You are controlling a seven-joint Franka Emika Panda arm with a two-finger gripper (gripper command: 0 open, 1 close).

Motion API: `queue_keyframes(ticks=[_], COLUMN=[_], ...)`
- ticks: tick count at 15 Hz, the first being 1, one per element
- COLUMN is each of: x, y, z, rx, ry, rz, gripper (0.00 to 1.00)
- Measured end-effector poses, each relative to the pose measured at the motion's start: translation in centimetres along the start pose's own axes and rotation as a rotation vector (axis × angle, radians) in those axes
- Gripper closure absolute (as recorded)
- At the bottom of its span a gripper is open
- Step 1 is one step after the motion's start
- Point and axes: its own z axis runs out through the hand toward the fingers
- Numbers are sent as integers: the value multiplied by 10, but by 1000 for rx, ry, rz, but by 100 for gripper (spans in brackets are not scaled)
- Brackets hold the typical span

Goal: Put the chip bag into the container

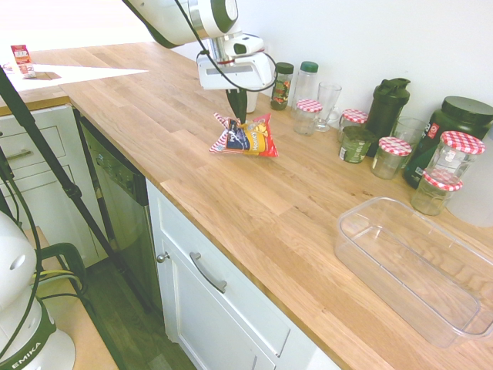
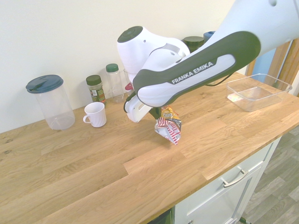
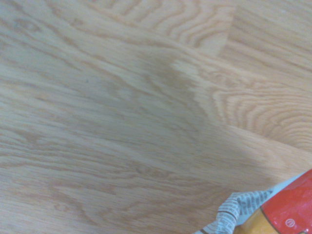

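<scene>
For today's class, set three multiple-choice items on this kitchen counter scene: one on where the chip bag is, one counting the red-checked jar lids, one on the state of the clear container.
1. Where is the chip bag?
A. inside the container
B. hanging from the end effector above the counter
C. flat beside the mug

2. How many red-checked lids show in the first exterior view?
A. two
B. five
C. eight

3. What is the state of the container?
A. empty, no lid
B. closed with a lid
C. full of jars

Key: 1 B, the end effector pinches the bag's top and it dangles over the wood. 2 B, five checked lids stand by the wall. 3 A, only the counter shows through its clear floor.
</scene>
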Motion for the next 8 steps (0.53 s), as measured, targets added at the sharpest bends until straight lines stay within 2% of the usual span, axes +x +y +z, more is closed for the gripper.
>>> queue_keyframes(ticks=[5,8], x=[37,84], y=[69,141], z=[-48,-81], rx=[69,135], ry=[3,3], rz=[100,168], gripper=[100,100])
